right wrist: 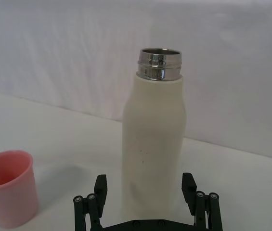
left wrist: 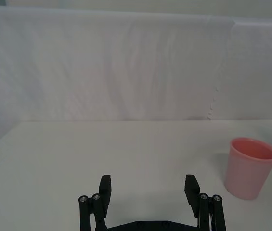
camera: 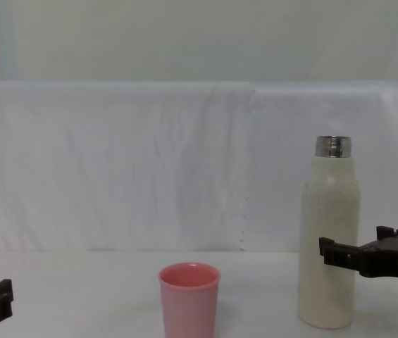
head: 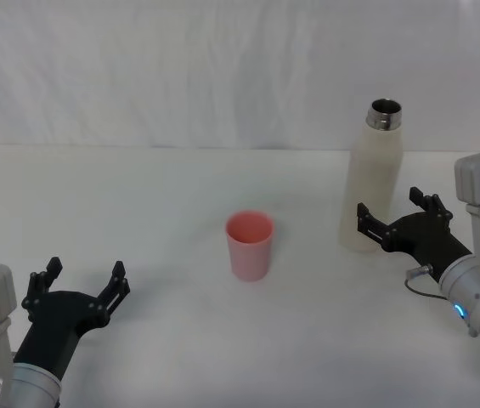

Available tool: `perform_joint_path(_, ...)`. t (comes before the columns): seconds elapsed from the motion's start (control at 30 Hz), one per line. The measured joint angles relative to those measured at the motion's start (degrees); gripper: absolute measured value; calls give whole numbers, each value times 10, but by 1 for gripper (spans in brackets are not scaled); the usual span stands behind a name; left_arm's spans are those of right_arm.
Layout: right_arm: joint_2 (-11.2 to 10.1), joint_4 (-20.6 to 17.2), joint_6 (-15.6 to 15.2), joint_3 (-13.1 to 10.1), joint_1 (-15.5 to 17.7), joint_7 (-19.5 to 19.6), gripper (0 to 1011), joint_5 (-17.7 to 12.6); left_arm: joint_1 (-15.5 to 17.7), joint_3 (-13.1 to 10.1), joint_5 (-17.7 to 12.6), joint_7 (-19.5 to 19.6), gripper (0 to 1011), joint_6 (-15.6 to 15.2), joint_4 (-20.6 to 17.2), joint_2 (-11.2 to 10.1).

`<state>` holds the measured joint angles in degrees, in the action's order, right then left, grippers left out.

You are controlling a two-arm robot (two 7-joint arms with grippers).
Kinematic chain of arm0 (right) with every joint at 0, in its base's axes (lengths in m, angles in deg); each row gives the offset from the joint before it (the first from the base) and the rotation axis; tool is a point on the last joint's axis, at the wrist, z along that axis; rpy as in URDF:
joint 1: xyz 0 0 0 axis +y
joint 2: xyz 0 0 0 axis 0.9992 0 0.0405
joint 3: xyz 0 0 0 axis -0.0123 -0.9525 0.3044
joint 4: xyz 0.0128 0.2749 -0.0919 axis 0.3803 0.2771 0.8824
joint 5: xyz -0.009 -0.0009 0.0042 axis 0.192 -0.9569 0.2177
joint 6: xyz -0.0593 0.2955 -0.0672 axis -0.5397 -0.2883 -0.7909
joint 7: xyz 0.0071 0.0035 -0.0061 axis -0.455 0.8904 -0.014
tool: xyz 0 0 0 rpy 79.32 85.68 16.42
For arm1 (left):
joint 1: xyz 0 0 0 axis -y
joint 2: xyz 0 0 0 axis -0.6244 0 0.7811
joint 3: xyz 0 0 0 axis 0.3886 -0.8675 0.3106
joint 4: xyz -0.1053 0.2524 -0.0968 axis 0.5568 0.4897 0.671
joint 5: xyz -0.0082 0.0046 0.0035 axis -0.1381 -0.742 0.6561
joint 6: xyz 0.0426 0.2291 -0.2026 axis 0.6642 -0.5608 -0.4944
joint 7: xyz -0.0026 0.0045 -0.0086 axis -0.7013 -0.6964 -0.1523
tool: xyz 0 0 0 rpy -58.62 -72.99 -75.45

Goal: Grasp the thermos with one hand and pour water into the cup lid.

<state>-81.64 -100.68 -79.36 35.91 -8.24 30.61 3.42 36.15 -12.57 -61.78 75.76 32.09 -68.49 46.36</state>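
Observation:
The thermos (head: 374, 183) (right wrist: 154, 139) (camera: 330, 232) stands upright at the table's right, cream-white with an uncapped steel neck. The pink cup lid (head: 250, 245) (camera: 189, 299) (right wrist: 6, 187) (left wrist: 249, 168) stands upright near the table's middle, to the thermos's left. My right gripper (head: 390, 206) (right wrist: 145, 185) (camera: 353, 243) is open, with the thermos still ahead of its fingers, not yet between them. My left gripper (head: 87, 272) (left wrist: 148, 185) is open with nothing in it, low at the near left, well away from the cup lid.
The white table (head: 155, 195) runs back to a white cloth backdrop (head: 180, 68). A thin cable (head: 416, 276) loops from my right wrist just above the table.

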Motion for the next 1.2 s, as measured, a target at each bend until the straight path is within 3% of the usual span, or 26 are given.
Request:
perform_joint_path(0.53,1,43,-8,9,-39,-5,1000,-2,0,0,0,0,1001,0,0,0)
perform_joint_path(1.2,3,68,3,13,-68,-11,1000,-9,0,0,0,0,1001,0,0,0)
